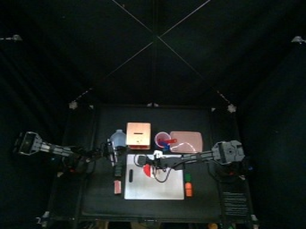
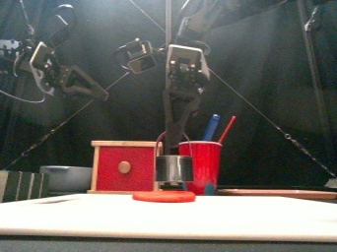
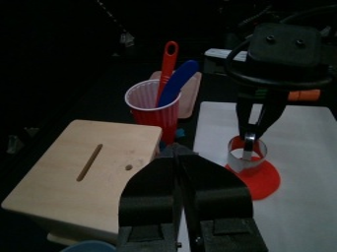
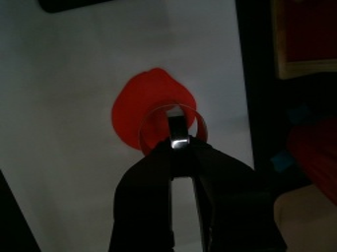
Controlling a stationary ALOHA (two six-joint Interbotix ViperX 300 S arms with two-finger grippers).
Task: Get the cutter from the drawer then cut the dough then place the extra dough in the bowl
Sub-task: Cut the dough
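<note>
Cutter [image 2: 174, 169] is held upright just above the red dough [image 2: 164, 196], its wire handle pinched from directly above by the right hand [image 4: 178, 146], so pressing likely goes straight down; the left hand [image 3: 178, 159], pressed together, hangs farther off, left of the dough.

Both arms extended inward, both sets of jaws closed.
Right gripper [image 4: 178, 135] at lower centre of top view, pointing down, pinching the cutter [image 2: 174, 169] handle; left gripper [image 3: 179, 159] left of centre, raised, empty.
</note>
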